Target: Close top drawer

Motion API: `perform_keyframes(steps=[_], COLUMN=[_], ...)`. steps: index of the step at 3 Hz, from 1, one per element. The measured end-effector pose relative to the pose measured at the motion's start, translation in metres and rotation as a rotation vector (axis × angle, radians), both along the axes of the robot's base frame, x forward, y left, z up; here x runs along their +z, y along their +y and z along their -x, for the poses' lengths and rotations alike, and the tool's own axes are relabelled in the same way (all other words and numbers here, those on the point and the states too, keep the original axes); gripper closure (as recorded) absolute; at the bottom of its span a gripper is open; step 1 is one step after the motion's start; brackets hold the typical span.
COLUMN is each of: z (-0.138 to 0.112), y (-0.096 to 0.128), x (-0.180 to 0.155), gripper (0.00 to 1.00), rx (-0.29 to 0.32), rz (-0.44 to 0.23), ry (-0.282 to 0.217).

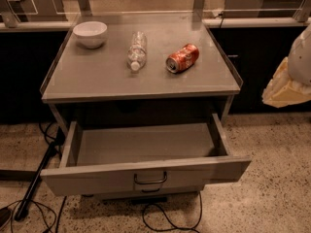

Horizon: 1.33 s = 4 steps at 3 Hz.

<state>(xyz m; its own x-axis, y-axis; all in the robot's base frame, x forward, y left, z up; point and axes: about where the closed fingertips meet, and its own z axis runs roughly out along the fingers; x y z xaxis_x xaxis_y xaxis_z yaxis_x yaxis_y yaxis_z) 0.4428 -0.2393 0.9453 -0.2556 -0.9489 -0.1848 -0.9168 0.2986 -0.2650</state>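
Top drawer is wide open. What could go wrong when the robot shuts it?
The gripper hangs far right of the top drawer, so a push on one corner may jam it crooked. A hard shove could set the can and bottle, both lying on their sides, rolling.

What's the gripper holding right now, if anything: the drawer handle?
Nothing is held. The gripper hangs at the right edge, apart from the open top drawer and its handle.
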Motion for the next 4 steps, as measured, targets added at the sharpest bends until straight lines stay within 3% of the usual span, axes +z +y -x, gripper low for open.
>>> perform_keyframes(steps=[2, 3, 4], z=[0.004, 0.009, 0.01], y=[-0.053, -0.058, -0.058], x=[-0.085, -0.133, -0.133], gripper=[1.0, 1.0, 1.0], rx=[-0.057, -0.064, -0.064], rz=[0.012, -0.024, -0.024], ry=[0.032, 0.115, 0.115])
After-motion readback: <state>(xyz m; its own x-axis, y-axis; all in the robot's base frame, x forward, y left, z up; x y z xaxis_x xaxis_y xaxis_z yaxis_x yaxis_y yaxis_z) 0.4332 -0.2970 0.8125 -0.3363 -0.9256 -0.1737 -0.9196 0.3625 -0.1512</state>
